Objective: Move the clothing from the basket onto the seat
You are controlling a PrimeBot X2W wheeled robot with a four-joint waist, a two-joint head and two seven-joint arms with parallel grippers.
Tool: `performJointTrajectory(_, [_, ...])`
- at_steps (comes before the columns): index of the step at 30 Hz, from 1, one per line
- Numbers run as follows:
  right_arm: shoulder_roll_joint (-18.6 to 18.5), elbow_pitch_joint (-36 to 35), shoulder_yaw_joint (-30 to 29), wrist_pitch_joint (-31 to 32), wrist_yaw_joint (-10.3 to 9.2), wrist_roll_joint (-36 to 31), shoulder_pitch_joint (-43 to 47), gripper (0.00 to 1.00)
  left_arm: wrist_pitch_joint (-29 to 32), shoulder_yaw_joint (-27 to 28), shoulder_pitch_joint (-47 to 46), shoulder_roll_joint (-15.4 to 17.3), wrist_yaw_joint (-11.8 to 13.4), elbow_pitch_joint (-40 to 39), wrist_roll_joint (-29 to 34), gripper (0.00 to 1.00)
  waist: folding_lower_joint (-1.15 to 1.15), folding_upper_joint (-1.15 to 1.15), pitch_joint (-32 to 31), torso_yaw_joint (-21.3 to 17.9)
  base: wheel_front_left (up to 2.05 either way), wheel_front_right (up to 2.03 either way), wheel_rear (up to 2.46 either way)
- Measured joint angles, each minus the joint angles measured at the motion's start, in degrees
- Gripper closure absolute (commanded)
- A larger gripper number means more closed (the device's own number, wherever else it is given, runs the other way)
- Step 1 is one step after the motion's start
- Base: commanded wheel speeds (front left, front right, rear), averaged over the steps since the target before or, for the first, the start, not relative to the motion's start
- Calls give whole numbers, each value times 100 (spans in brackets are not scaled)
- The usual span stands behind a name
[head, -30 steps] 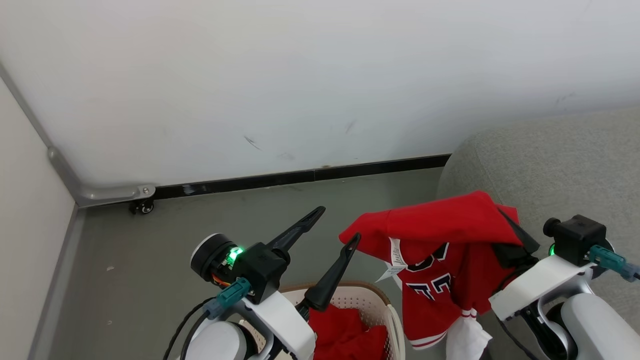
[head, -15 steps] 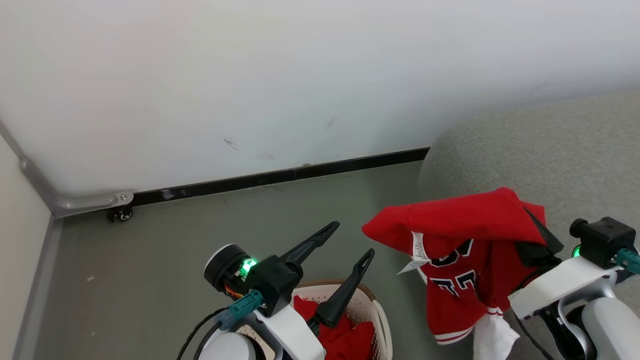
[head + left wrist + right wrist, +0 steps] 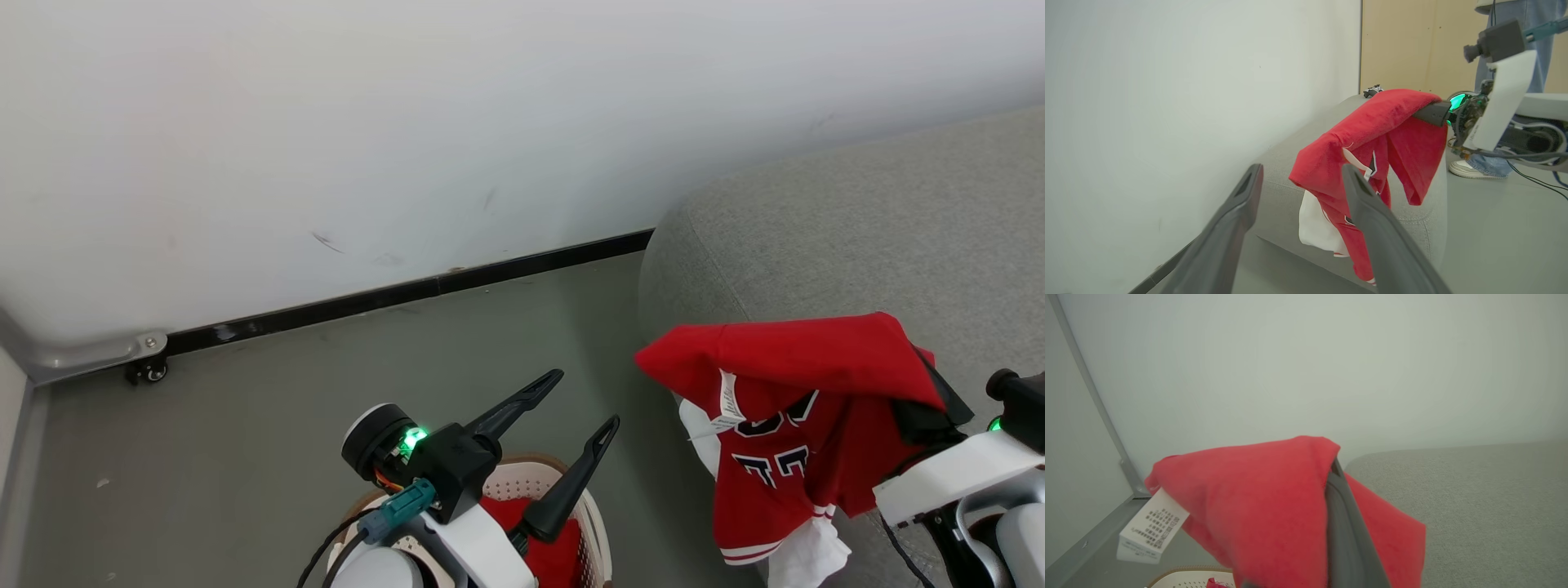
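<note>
The right gripper (image 3: 1335, 473), clamped on one jersey (image 3: 784, 384), held it near the sofa (image 3: 857, 229), not yet down; the left gripper (image 3: 585, 399) gaped empty above red clothing (image 3: 563, 543) in the basket (image 3: 522, 478).

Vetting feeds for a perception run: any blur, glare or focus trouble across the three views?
Head view: even light, sharp, no glare on the jersey or sofa. Left wrist view: fingers of the left tool blurred up close, jersey sharp. Right wrist view: hazy, low contrast; jersey near the lens soft.
</note>
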Motion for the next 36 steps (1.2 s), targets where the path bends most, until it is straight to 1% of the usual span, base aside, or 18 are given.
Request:
performJointTrajectory(10, [119, -243, -136, 66, 0, -57, 119, 100, -55, -18, -1, -9, 0, 0, -2, 0, 0, 0, 46, -326, 0, 0, 0])
performJointTrajectory(20, [102, -481, -120, 258, 0, -80, -1, 100, -59, 26, -2, 20, 3, -5, -2, 0, 0, 0, 102, -586, 0, 0, 0])
performJointTrajectory(27, [-145, -467, -120, 453, 0, -9, -497, 100, -75, 114, -3, 67, 25, -89, -1, 0, 1, 0, 185, -687, 0, 0, 0])
performJointTrajectory(30, [-319, -326, -171, 554, 0, 58, -775, 100, -75, 181, -9, 124, 111, -167, 2, 0, 0, 0, 256, -710, 0, 0, 0])
performJointTrajectory(36, [-600, -109, -361, 649, 0, 127, -1261, 100, -60, 274, -16, 237, 191, -300, 13, 0, 0, 0, 386, -696, 0, 0, 0])
